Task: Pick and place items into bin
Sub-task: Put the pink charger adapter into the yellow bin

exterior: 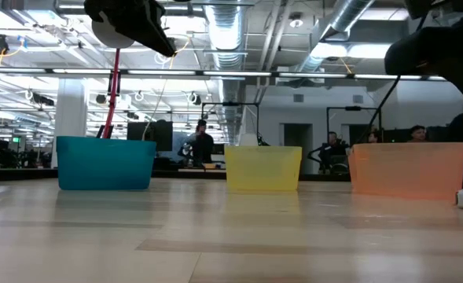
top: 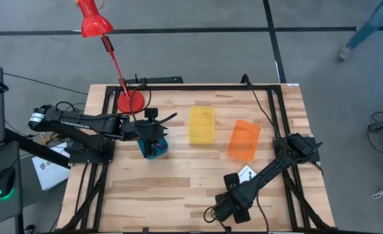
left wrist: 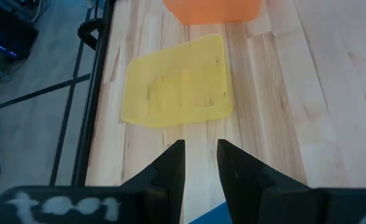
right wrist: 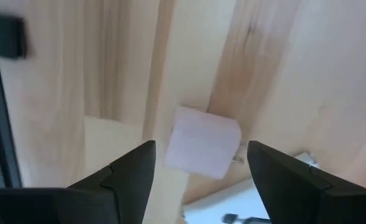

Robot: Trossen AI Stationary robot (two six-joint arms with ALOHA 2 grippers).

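Note:
My right gripper [right wrist: 201,163] is open wide near the table's front right. Its fingers stand on either side of the tiny pale pink cube [right wrist: 201,148], which rests on the wood, and they do not touch it. The white square card [top: 246,173] with a black mark lies flat just beyond the cube, also showing in the right wrist view [right wrist: 232,208]. My left gripper [left wrist: 201,160] hangs above the blue bin [top: 153,147] with a narrow gap between its fingers, holding nothing. I cannot make out the dark red cord.
Three bins stand in a row across the table's middle: the blue one, a yellow bin [top: 201,125] and an orange bin [top: 244,139]. A red desk lamp's base [top: 130,101] sits at the far left. Bare wood lies along the near edge.

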